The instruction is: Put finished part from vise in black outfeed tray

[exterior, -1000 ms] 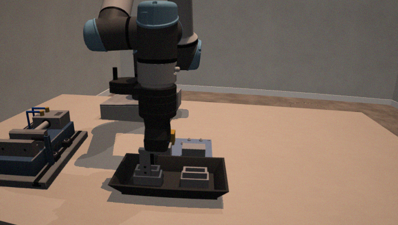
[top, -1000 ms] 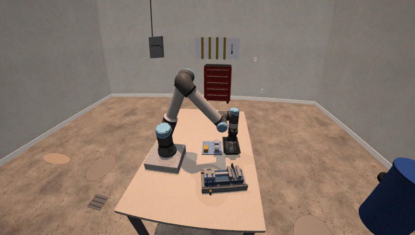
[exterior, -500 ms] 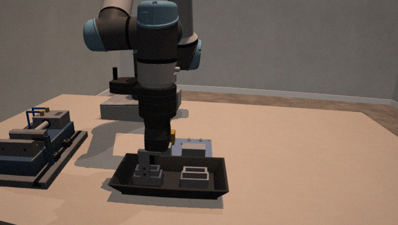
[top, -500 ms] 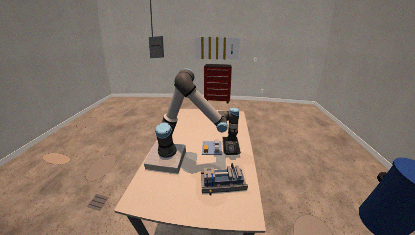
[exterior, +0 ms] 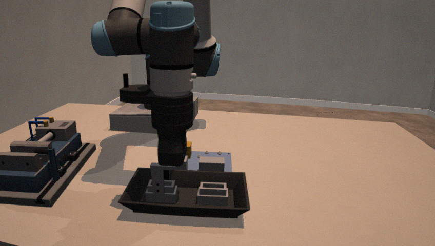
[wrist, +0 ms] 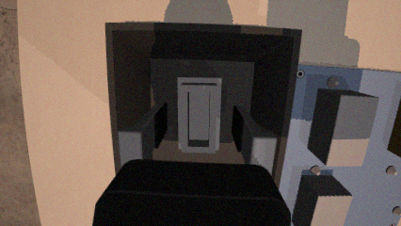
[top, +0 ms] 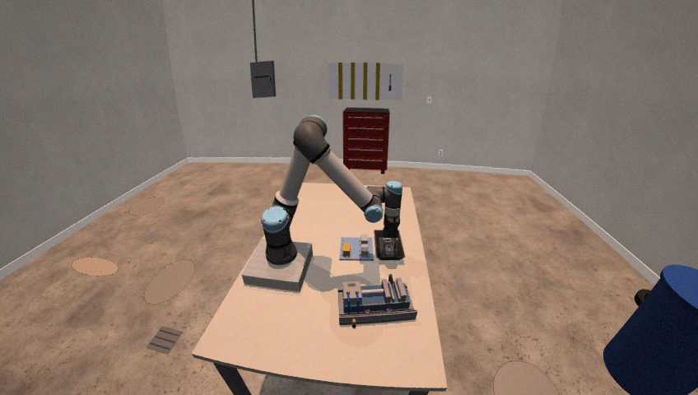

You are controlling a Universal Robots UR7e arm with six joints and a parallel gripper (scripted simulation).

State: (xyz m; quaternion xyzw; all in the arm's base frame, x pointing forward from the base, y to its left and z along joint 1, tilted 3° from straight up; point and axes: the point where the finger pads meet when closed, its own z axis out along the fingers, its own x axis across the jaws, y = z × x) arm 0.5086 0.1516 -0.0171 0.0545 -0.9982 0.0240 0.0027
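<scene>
Room: plain grey walls, white baseboard, mottled brown floor with pale round patches and a small grate off the desk's near-left corner. Tan desk on dark legs. Back wall: red drawer cabinet, striped poster, grey electrical box on a conduit. Dark blue drum, far right.
</scene>
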